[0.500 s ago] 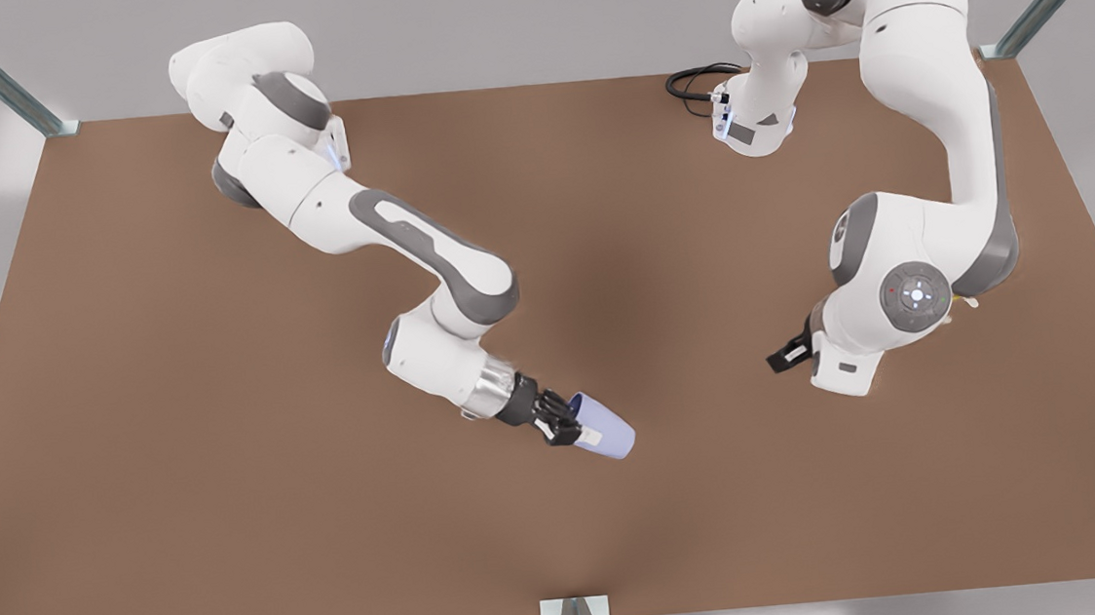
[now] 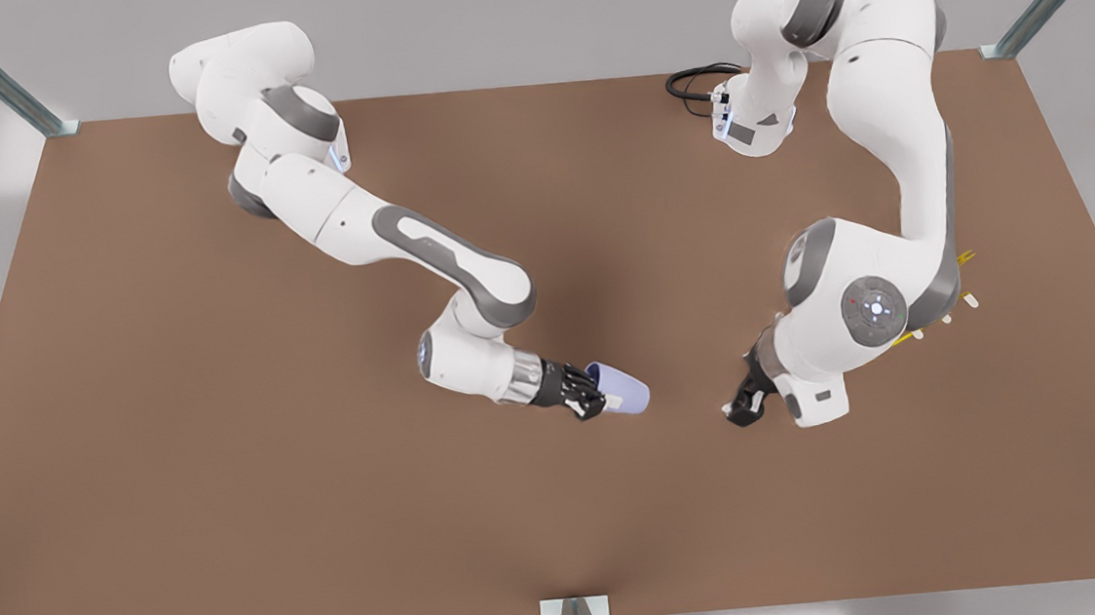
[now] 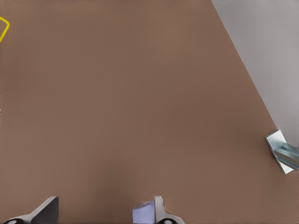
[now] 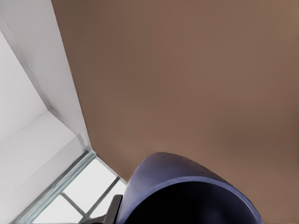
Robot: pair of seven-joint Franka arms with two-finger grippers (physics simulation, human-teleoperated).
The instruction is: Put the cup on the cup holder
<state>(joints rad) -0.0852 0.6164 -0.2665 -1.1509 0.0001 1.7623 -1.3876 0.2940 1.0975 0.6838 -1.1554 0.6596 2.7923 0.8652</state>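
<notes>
I see the right gripper (image 2: pixel 586 404) clamped on the tilted cup (image 2: pixel 625 394) over the table (image 2: pixel 230 489), well apart from the holder (image 2: pixel 962 260), while the left gripper (image 2: pixel 743 409), fingers spread wide, hangs nearer the holder, between it and the cup.

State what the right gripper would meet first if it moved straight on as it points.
Probably the left gripper, open, in line beyond the right gripper and its cup; depth unclear.
</notes>
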